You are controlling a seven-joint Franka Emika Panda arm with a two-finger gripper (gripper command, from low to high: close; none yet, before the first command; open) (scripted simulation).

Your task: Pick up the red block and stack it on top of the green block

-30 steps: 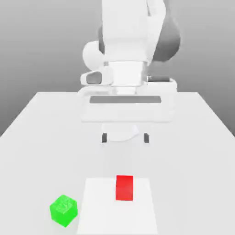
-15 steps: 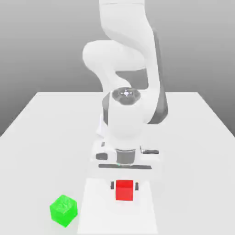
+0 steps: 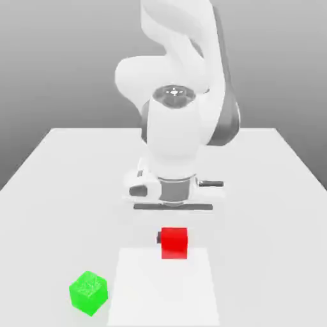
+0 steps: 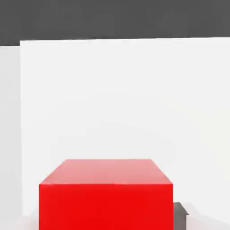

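Note:
The red block (image 3: 174, 244) hangs a little above the table, held between the fingers of my gripper (image 3: 173, 239), which is shut on it. One dark fingertip (image 3: 159, 238) shows at the block's side toward the exterior view's left. In the hand view the red block (image 4: 106, 194) looms close, with a grey finger pad (image 4: 180, 214) against its side. The green block (image 3: 89, 293) sits on the table near the front, toward the exterior view's left of the red block and lower, apart from it.
A brighter white square patch (image 3: 166, 290) lies on the white table (image 3: 57, 185) directly under the held block. The arm's bulky white body (image 3: 175, 140) rises behind the gripper. The green block stands just off the patch's edge.
The gripper came down over the red block, shut on it at the patch, and has since lifted it a short way off the table. The green block has not moved.

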